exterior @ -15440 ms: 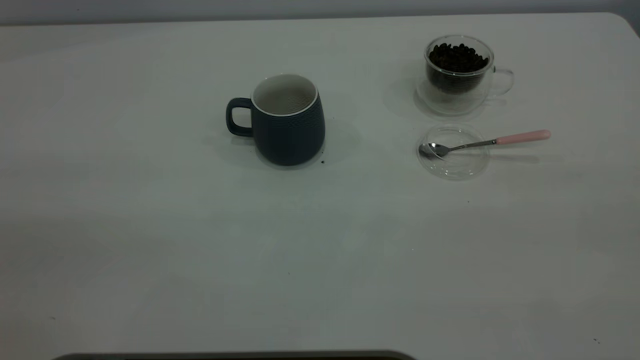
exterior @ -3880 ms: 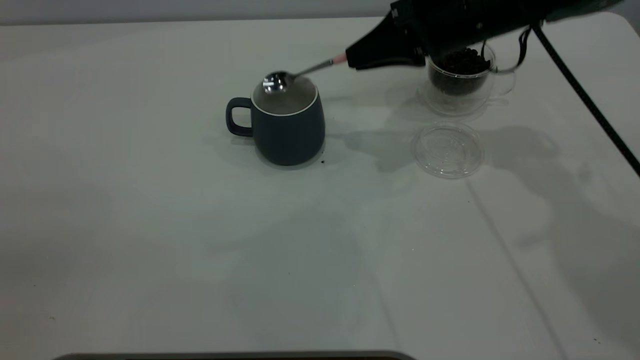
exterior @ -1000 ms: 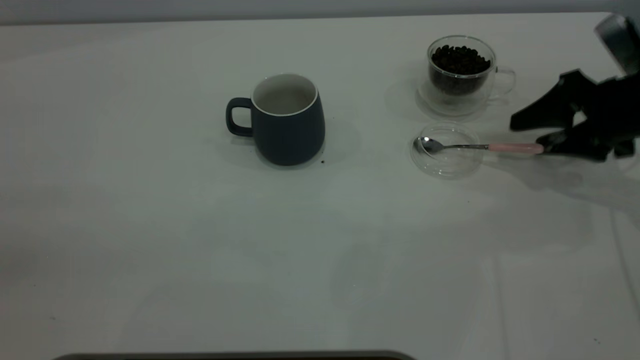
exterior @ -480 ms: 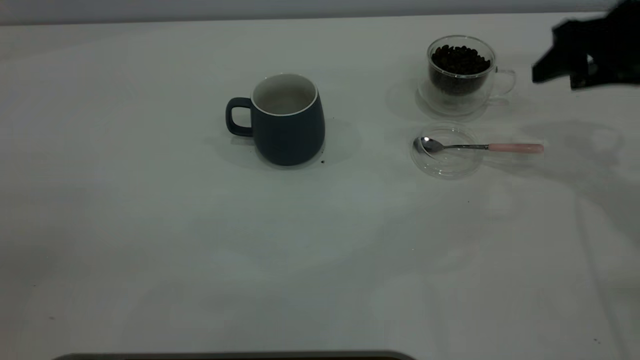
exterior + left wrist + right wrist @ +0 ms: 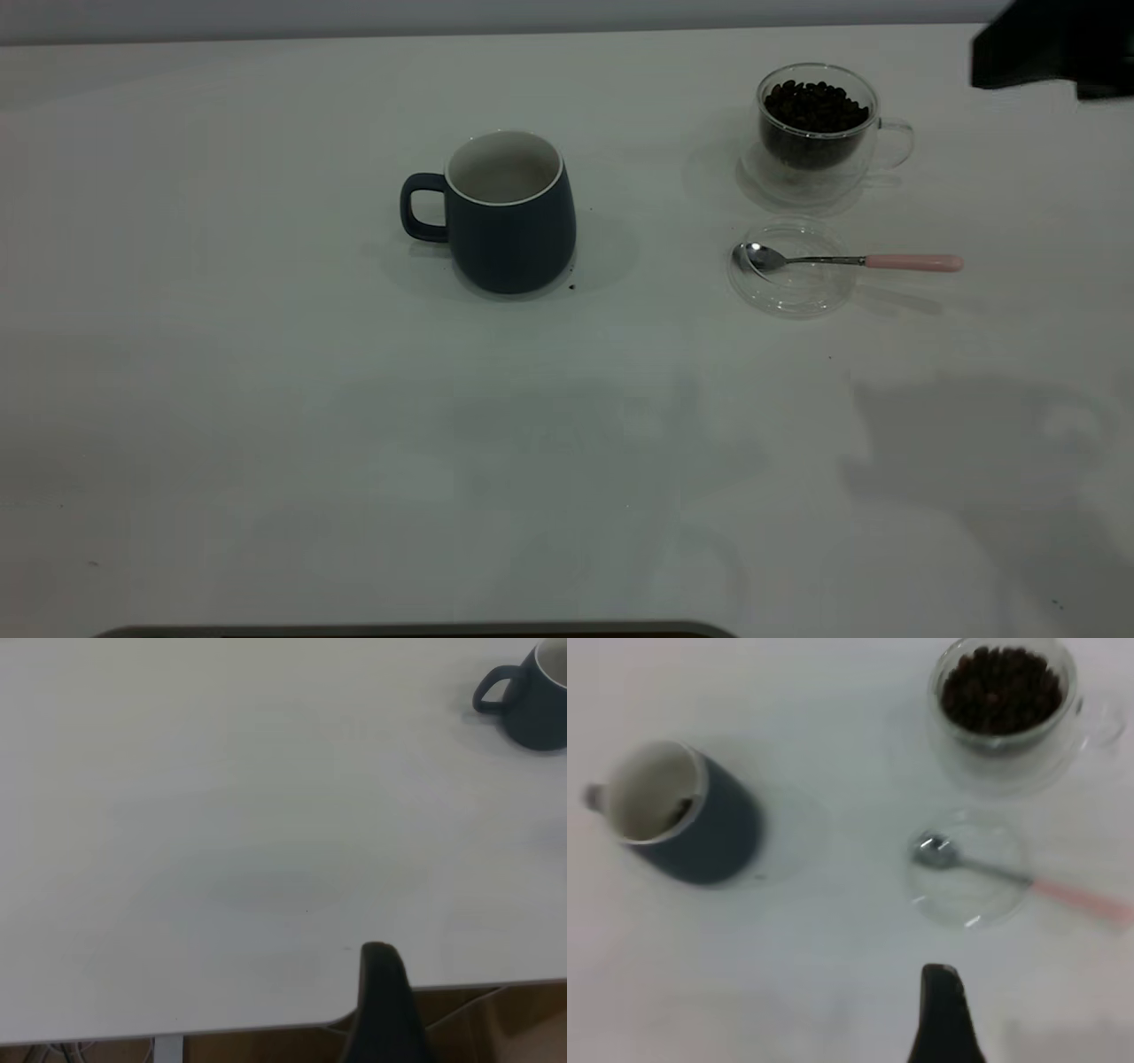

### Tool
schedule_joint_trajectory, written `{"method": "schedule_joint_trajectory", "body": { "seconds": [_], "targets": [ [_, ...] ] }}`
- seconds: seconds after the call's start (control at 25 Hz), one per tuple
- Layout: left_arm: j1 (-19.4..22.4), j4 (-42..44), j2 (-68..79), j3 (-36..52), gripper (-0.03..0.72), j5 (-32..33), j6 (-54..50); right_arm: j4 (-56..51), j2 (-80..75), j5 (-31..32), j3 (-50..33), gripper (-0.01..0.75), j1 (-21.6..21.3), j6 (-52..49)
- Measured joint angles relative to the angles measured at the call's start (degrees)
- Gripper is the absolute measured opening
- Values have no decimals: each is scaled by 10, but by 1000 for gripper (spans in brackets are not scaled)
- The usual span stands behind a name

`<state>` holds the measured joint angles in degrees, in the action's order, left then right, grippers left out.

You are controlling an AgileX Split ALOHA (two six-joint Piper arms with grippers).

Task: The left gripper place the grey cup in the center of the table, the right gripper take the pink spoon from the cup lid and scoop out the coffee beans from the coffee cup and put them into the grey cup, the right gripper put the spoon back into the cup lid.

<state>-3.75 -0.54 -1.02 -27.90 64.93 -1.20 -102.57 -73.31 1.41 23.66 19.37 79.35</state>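
The grey cup (image 5: 509, 213) stands upright near the middle of the table (image 5: 266, 425), its handle pointing left; in the right wrist view (image 5: 682, 815) a few dark beans lie inside it. The coffee cup (image 5: 817, 128), full of coffee beans (image 5: 815, 102), stands at the back right. The pink spoon (image 5: 912, 262) rests with its bowl in the cup lid (image 5: 791, 288), its handle pointing right. My right gripper (image 5: 1045, 49) hovers open and empty at the far right corner. My left gripper is out of the exterior view; one of its fingers (image 5: 383, 983) shows over the table's near edge.
A small dark speck (image 5: 572, 286) lies beside the grey cup's base. A dark band (image 5: 416, 631) runs along the table's front edge. Cardboard (image 5: 496, 1028) shows below the table edge in the left wrist view.
My right gripper has let go of the spoon, risen and pulled back to the far right corner. The spoon stays in the lid. The cups have not moved.
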Motion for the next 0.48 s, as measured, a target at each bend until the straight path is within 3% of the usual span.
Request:
{"method": "schedule_joint_trajectory", "body": {
  "seconds": [0.12,0.28,0.36,0.48],
  "targets": [
    [0,0,0,0,565,0,0,-1,38,75,-41,573,0,-60],
    [0,0,0,0,565,0,0,34,45,117,-65,573,-11,-125],
    [0,0,0,0,565,0,0,85,45,120,-72,573,-42,-166],
    [0,0,0,0,565,0,0,183,45,123,-75,573,-138,-236]
  ]
}}
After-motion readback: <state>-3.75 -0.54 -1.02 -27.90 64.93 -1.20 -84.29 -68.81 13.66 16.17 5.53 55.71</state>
